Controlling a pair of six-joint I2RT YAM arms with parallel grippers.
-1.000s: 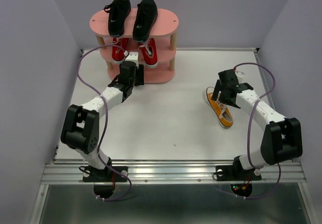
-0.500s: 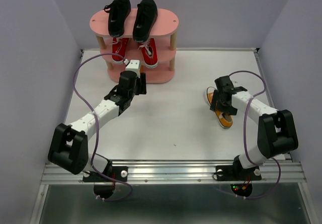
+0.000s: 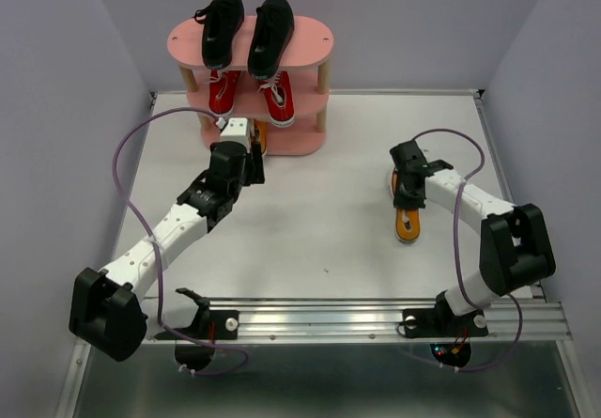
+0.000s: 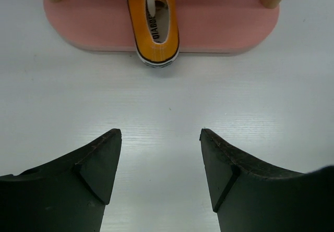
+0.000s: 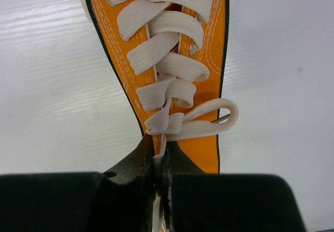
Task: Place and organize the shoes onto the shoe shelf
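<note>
The pink shoe shelf (image 3: 317, 50) stands at the back left. Two black shoes (image 3: 223, 29) sit on its top board and two red shoes (image 3: 279, 100) on the middle board. One orange shoe (image 4: 155, 25) lies on the bottom board (image 4: 219, 27), heel toward my left gripper (image 4: 160, 138), which is open and empty a short way in front of it. On the table at the right, my right gripper (image 5: 162, 161) is shut on the tongue and lace end of the second orange shoe (image 3: 406, 224), whose heel points at the near edge.
Grey walls close in the white table on three sides. A metal rail (image 3: 319, 319) runs along the near edge by the arm bases. The purple cables (image 3: 141, 136) loop out over the table beside both arms.
My right gripper came down and shut on the orange shoe, which swung its heel toward the near edge. My left arm drew back from the shelf, still open.
</note>
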